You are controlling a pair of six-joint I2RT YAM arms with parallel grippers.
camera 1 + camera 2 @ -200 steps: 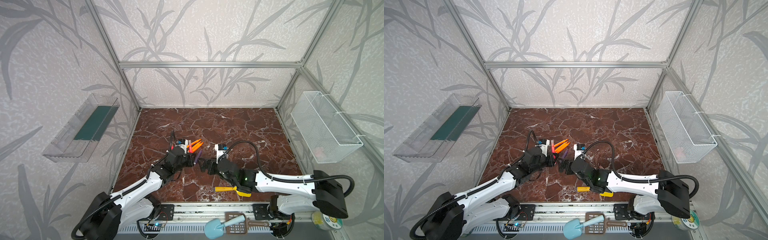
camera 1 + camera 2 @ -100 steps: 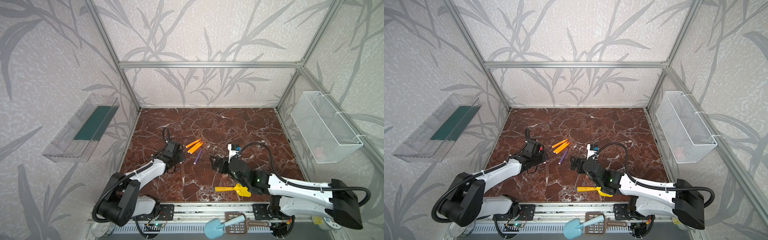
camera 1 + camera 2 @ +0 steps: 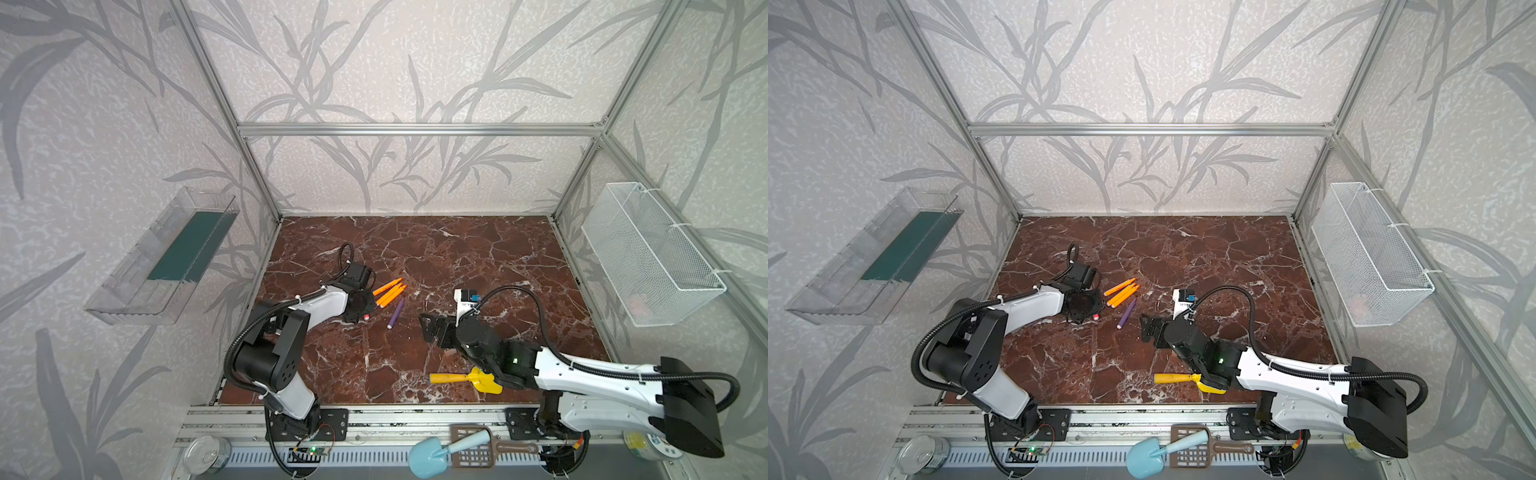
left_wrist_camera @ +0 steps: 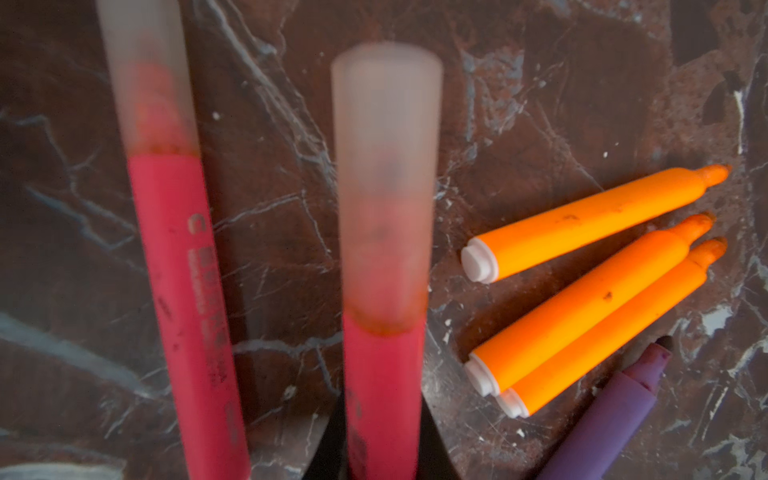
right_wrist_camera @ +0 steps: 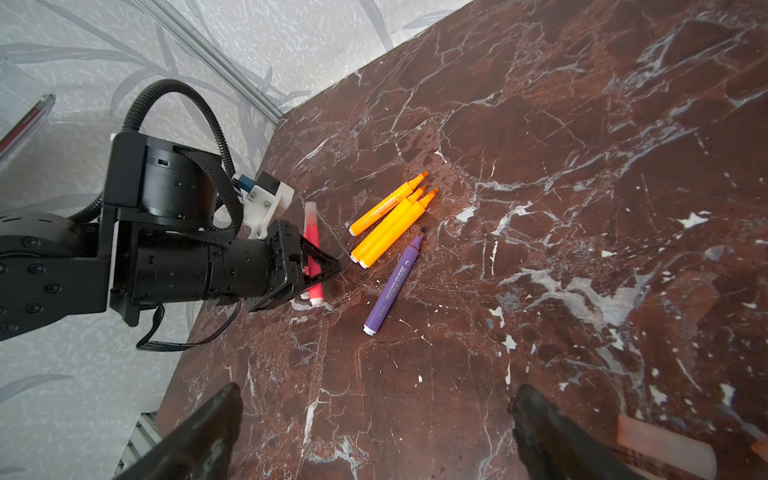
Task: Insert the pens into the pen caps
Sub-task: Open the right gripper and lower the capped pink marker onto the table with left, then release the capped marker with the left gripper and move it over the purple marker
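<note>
Pink pens, two, capped, one pinched in left pincer; orange pens, three; purple pen, one; right pincer spread.

The left gripper and right gripper, previously together over the purple pen, have separated. The left gripper has retracted with the capped pink pen to beside the orange pens; its arm's elbow has risen.

- Pink-red pen, gripped in left claw: blurred, rear end cut off at frame edge.
- Second pink-red pen: cap blurred, both ends cut off.
- Purple pen: rear cut off.
- Pen cap: blurred.
- Right claw: fingers partly cut off.
</note>
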